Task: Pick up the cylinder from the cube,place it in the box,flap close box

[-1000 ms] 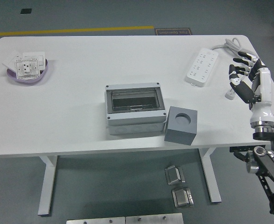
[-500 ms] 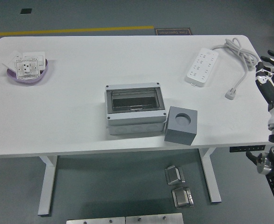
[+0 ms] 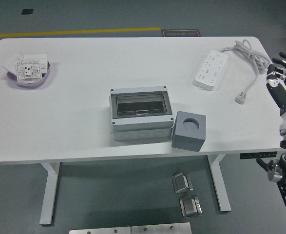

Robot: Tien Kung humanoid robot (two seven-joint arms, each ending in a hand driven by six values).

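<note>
A grey cube [image 3: 189,130] with a round hole in its top stands near the table's front edge, right of centre. I see no cylinder standing out of the hole. Just left of the cube sits a grey box [image 3: 141,113] whose clear flap lies shut over it. My right hand [image 3: 282,80] hovers at the table's right edge, far from cube and box, with fingers spread and holding nothing. The left arm is out of view.
A white power strip [image 3: 210,68] with its cable [image 3: 248,52] and plug [image 3: 241,99] lies at the back right. A purple bowl [image 3: 29,73] holding white socket plates sits at the far left. Metal parts lie on the floor under the white table [image 3: 74,131].
My right hand moved right, from over the table near the plug to the table's right edge, then stayed still. Cube and box have not moved.
</note>
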